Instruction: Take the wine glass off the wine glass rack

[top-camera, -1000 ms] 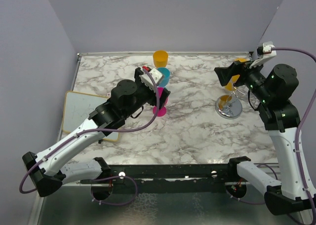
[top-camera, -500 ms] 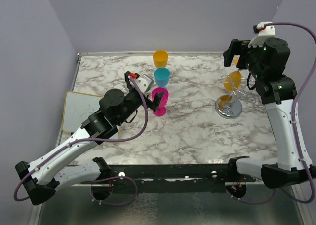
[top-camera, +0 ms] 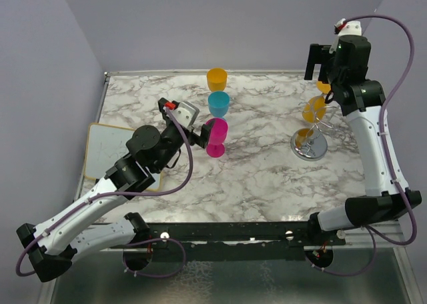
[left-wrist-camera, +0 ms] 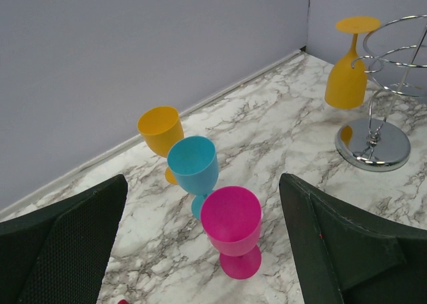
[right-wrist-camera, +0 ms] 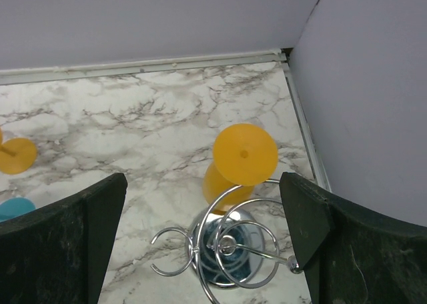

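So the right arm has swung sideways since a second ago. It was leaning in at the rack from the side, and now it points mostly level, tilted somewhat down. The left arm has backed off the pink glass a little.

The right gripper point(right-wrist-camera: 201, 179) has its fingers spread wide with nothing between them. Looking down from its wrist, the orange glass point(right-wrist-camera: 243, 156) is just below the gap and a touch toward the right finger. It hangs upside down on the rack point(right-wrist-camera: 230, 247), flat round foot on top, bowl mouth pointing at the table. That makes its long axis pretty much straight up and down, steeply across the way the fingers point. The foot rests on top of one of the wire loops on the side of the rack nearest the back corner, and I can't see the stem from up here. My guess is the glass has to slide out sideways along that loop rather than lift straight up, so the fingers need to drop to the bowl or stem first.

The left gripper point(left-wrist-camera: 203, 184) is also wide open and holding nothing. It faces the pink glass point(left-wrist-camera: 231, 224), blue glass point(left-wrist-camera: 193, 165) and yellow glass point(left-wrist-camera: 160, 129) standing in a row, well apart from the rack. The right arm is clearly the nearer one.
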